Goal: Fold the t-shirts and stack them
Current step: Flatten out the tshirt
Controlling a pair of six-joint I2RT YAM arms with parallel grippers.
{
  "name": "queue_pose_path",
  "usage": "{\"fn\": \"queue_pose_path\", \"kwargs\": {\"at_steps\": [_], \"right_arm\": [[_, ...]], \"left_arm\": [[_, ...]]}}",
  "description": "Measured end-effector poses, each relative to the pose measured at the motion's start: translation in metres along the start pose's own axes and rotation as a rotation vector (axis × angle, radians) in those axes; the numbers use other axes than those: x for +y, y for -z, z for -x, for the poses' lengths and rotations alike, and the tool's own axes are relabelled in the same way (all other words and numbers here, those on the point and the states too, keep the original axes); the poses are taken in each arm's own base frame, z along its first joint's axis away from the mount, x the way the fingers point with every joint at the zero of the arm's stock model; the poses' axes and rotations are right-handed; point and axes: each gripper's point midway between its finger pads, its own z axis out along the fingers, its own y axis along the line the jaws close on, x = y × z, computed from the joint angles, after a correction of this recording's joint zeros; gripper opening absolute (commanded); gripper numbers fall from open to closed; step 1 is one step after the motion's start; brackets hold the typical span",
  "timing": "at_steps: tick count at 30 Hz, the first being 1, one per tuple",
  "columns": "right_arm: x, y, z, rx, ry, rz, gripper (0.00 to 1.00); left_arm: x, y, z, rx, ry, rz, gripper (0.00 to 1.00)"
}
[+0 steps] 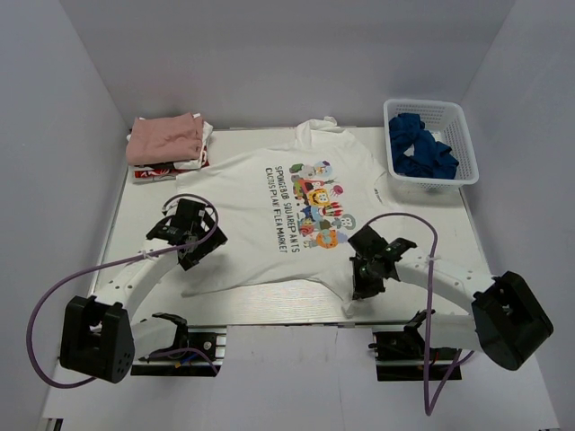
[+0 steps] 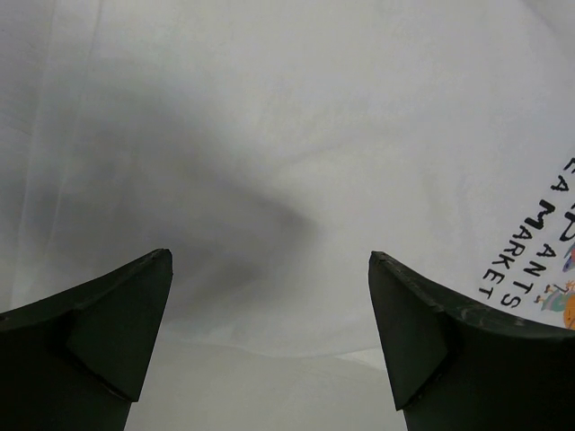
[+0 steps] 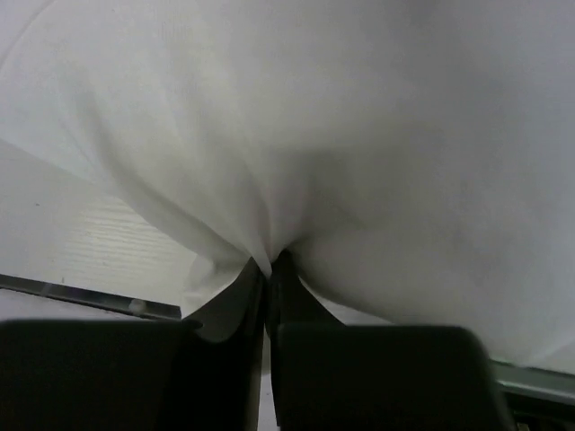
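A large white t-shirt (image 1: 269, 206) with dark lettering and a colourful graphic lies spread flat in the middle of the table. My left gripper (image 1: 190, 244) is open just above its near left edge; the cloth (image 2: 269, 162) fills the left wrist view between the fingers (image 2: 117, 323). My right gripper (image 1: 367, 269) is shut on the shirt's near right edge, and the pinched cloth (image 3: 269, 180) bunches into folds at the fingertips. A folded dusty-pink t-shirt (image 1: 164, 137) lies on a folded white-and-red printed one (image 1: 153, 171) at the back left.
A white plastic basket (image 1: 454, 126) holding dark blue cloth (image 1: 420, 148) stands at the back right. White walls enclose the table on three sides. The arm bases and cables sit at the near edge.
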Motion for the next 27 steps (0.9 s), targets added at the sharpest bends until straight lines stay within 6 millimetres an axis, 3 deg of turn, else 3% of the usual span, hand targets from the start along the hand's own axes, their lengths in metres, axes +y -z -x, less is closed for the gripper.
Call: {"fn": "queue_pose_path", "kwargs": {"at_steps": [5, 10, 12, 15, 16, 19, 23, 25, 27], "right_arm": [[-0.012, 0.016, -0.011, 0.040, -0.030, -0.075, 0.00], [0.014, 0.060, 0.020, 0.034, -0.025, -0.070, 0.01], [0.022, 0.068, 0.031, 0.046, -0.021, -0.079, 0.13], [0.022, 0.068, 0.039, 0.076, -0.011, -0.121, 0.22], [0.022, 0.067, 0.044, 0.078, -0.009, -0.137, 0.29], [0.026, 0.062, 0.069, 0.050, 0.008, -0.160, 0.66], [0.033, 0.050, 0.115, -0.041, 0.051, -0.199, 0.75], [0.028, 0.050, 0.126, -0.084, 0.061, -0.237, 0.87], [0.021, 0.056, 0.125, -0.117, 0.052, -0.253, 0.90]], "left_arm": [[0.001, -0.001, -0.001, 0.001, -0.001, 0.001, 1.00], [0.002, -0.004, -0.003, 0.009, 0.000, 0.010, 1.00], [0.004, -0.005, -0.005, 0.013, 0.000, 0.015, 1.00], [0.008, -0.008, -0.009, 0.021, -0.002, 0.024, 1.00], [0.009, -0.008, -0.010, 0.024, -0.003, 0.027, 1.00], [0.010, -0.010, -0.011, 0.031, -0.004, 0.035, 1.00], [0.012, -0.012, -0.013, 0.039, -0.007, 0.044, 1.00], [0.012, -0.013, -0.013, 0.040, -0.008, 0.046, 1.00], [0.012, -0.013, -0.013, 0.041, -0.007, 0.046, 1.00]]}}
